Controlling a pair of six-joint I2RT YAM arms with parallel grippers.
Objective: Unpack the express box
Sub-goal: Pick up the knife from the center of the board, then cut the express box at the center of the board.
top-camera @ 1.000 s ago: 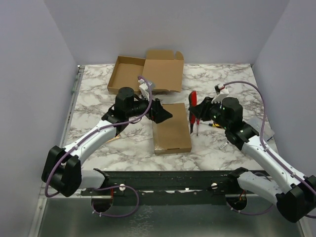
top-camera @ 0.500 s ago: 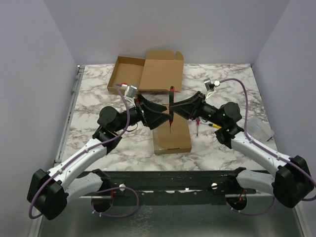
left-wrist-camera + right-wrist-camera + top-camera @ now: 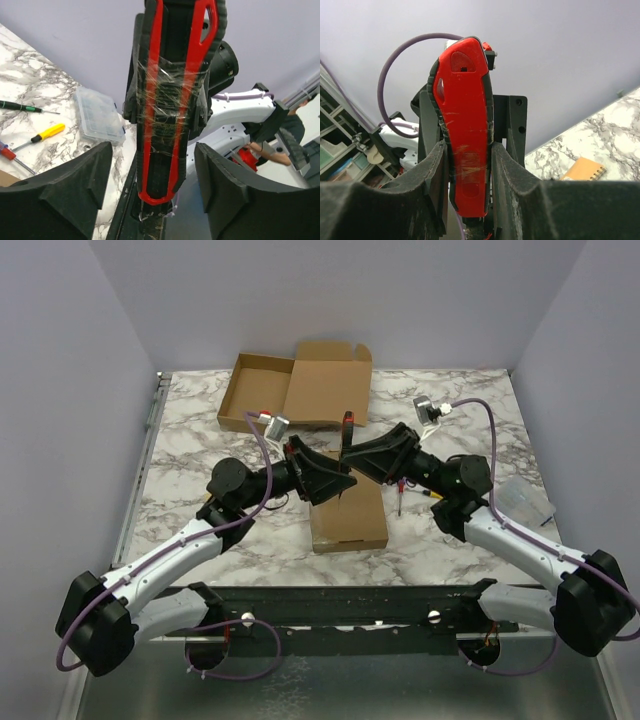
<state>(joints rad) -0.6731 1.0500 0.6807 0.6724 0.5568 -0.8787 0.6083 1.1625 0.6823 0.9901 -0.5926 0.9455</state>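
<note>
Plain lavender walls enclose a white-and-grey marbled table on three sides, evenly lit.

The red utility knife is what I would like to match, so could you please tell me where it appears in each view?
Top external: red utility knife at centre, upright, just above the closed cardboard box in the picture.
Left wrist: knife centre frame, between the left gripper's open fingers.
Right wrist: knife centre frame, clamped by the right gripper.
Shared landmark: the marble tabletop.
</note>
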